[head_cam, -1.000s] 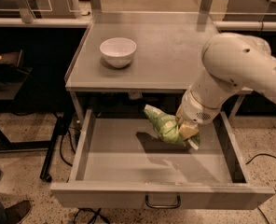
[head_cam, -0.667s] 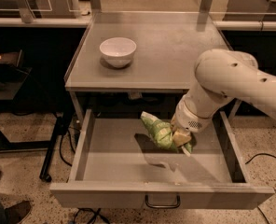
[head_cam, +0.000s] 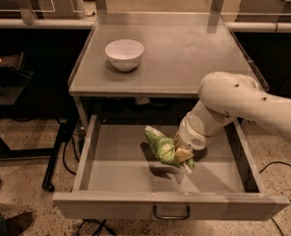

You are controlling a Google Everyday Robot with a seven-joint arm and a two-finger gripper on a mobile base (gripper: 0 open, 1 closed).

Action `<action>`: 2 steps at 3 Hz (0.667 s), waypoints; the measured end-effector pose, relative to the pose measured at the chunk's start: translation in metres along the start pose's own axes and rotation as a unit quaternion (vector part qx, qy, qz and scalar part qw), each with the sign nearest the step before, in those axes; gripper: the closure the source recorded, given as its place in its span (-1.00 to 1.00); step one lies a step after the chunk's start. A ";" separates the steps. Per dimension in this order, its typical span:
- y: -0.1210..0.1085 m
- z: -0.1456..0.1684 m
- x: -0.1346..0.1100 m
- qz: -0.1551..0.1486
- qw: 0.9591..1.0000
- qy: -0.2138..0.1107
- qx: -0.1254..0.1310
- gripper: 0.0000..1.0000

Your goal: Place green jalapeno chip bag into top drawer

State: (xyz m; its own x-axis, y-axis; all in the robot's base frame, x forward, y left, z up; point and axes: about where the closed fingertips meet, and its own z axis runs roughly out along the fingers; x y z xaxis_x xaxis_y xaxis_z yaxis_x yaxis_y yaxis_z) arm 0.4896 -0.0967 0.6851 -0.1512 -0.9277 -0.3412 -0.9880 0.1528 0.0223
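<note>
The top drawer (head_cam: pixel 117 167) stands pulled fully open, its bare grey bottom exposed and its curved handle (head_cam: pixel 171 214) centred on the front panel. The white arm (head_cam: pixel 244 104) reaches down into the drawer from its right side. The gripper (head_cam: pixel 184 156) hangs inside the drawer, slightly right of its centre, with its fingers clamped on the green jalapeno chip bag (head_cam: pixel 159 145). The bag is tilted, its pale end pointing up toward the drawer's back left, and it casts a shadow on the drawer bottom beneath it; whether its lower edge touches the bottom cannot be told. Above the drawer, the table (head_cam: pixel 194 53) carries a white bowl (head_cam: pixel 124 54) over the drawer's back left corner.
</note>
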 end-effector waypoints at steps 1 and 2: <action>0.005 0.021 -0.007 -0.002 1.000 -0.016 -0.013 1.00; 0.017 0.048 -0.016 -0.002 0.999 -0.032 -0.036 1.00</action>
State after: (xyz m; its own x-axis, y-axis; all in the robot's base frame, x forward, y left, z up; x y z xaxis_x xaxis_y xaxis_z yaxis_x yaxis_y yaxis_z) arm 0.4762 -0.0629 0.6455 -0.1469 -0.9042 -0.4011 -0.9887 0.1214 0.0883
